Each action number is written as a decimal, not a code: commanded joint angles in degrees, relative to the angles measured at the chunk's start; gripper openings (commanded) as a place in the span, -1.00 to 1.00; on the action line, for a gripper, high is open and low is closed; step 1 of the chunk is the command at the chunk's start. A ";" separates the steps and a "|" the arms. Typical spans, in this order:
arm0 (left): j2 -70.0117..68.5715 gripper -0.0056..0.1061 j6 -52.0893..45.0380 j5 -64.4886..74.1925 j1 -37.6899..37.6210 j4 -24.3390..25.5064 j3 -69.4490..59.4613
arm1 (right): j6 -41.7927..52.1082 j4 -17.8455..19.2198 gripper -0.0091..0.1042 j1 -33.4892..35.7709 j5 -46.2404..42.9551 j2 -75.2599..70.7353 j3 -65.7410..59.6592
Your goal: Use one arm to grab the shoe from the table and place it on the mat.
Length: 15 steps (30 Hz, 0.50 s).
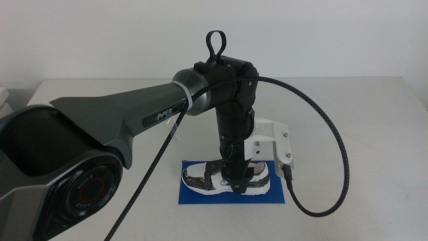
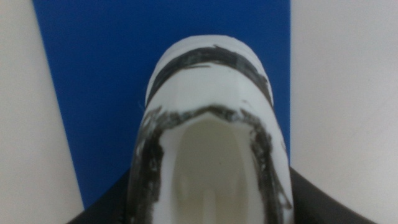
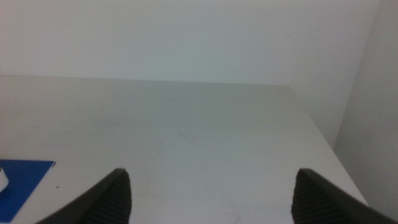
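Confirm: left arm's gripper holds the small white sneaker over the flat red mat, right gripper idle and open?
Wrong colour. The flat rectangular mat is blue, as the middle view shows. The left gripper does hold the small white sneaker; the right gripper waits open.

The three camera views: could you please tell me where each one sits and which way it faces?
Middle view: looks forward and down over the table; the left arm reaches in, its claw at the shoe on the mat.
Left wrist view: looks straight down into the shoe over the mat; own jaws flank it.
Right wrist view: looks low across the table; own jaws spread wide.
Shared: all three show the mat.
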<state>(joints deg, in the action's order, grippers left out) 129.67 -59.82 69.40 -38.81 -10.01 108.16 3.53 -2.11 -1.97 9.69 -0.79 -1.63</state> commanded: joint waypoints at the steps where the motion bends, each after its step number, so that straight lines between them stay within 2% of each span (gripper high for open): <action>1: -2.83 -0.62 1.33 -0.05 0.02 -1.62 1.32 | 0.72 0.49 0.33 -0.27 -4.54 -1.21 0.54; 5: -2.83 -0.19 3.32 0.05 0.02 -1.69 1.32 | 0.72 0.49 0.33 -0.27 -4.54 -1.21 0.54; 11: -2.91 0.73 2.95 2.90 0.02 -1.39 1.38 | 0.72 0.49 0.33 -0.27 -4.54 -1.21 0.54; 12: -2.91 0.78 3.02 3.81 0.02 -1.39 1.51 | 0.72 0.49 0.33 -0.27 -4.54 -1.21 0.54; 15: -2.91 0.78 3.02 6.28 0.02 -0.95 2.40 | 0.72 0.49 0.33 -0.27 -4.54 -1.21 0.54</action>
<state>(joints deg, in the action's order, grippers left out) 130.60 -57.40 69.42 -38.81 -10.13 108.53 3.53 -2.11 -1.97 9.69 -0.79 -1.63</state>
